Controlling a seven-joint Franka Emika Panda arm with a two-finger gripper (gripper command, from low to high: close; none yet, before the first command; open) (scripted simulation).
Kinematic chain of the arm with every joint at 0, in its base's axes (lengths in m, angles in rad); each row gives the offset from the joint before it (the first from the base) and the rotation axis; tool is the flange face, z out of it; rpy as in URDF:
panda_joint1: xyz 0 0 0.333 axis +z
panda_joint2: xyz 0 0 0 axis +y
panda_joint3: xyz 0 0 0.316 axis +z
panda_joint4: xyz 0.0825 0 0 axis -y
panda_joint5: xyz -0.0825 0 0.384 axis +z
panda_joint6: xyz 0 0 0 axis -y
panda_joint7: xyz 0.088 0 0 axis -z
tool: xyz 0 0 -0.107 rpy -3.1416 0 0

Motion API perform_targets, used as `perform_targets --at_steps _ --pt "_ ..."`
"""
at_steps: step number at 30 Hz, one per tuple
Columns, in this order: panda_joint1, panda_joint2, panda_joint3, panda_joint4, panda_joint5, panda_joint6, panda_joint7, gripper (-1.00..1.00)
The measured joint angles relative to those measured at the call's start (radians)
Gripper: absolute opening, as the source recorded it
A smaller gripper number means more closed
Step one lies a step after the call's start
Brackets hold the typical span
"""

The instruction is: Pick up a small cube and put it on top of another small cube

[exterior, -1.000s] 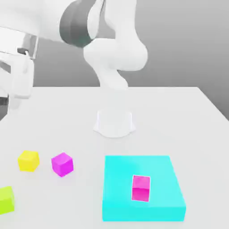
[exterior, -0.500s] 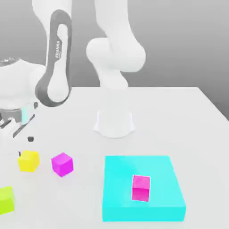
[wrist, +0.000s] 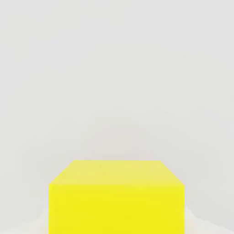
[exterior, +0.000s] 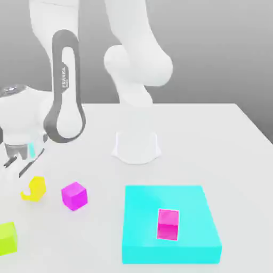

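The end effector (exterior: 24,176) had closed on the yellow cube (exterior: 35,188), which might slip if gripped off-centre.

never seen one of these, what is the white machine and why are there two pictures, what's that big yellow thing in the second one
The white machine is a simulated robot arm bolted to a white table. Its end carries a two-finger gripper, like a small pincer.

One picture comes from a camera off the arm, watching the whole scene. The other comes from a camera on the hand itself, so the yellow cube looks huge: it sits right by that lens.

In the wide picture it is the small yellow cube under the gripper, which has shut on it.

Also on the table: a magenta cube, a lime-green cube, and a cyan block with a second magenta cube on it.
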Motion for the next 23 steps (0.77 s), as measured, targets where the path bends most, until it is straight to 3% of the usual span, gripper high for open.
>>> perform_targets --at_steps 6,12,20,21,23 --pt "0.057 -0.212 0.041 -0.090 -0.101 -0.124 0.252 -1.00" --pt "0.115 -0.413 0.141 -0.205 -0.057 -0.208 0.487 -1.00" --pt "0.111 -0.194 0.163 -0.213 -0.073 0.020 0.537 -1.00" --pt "0.111 -0.167 0.163 -0.212 -0.074 0.046 0.537 1.00" --pt "0.111 -0.167 0.163 -0.212 -0.074 0.046 0.537 1.00"
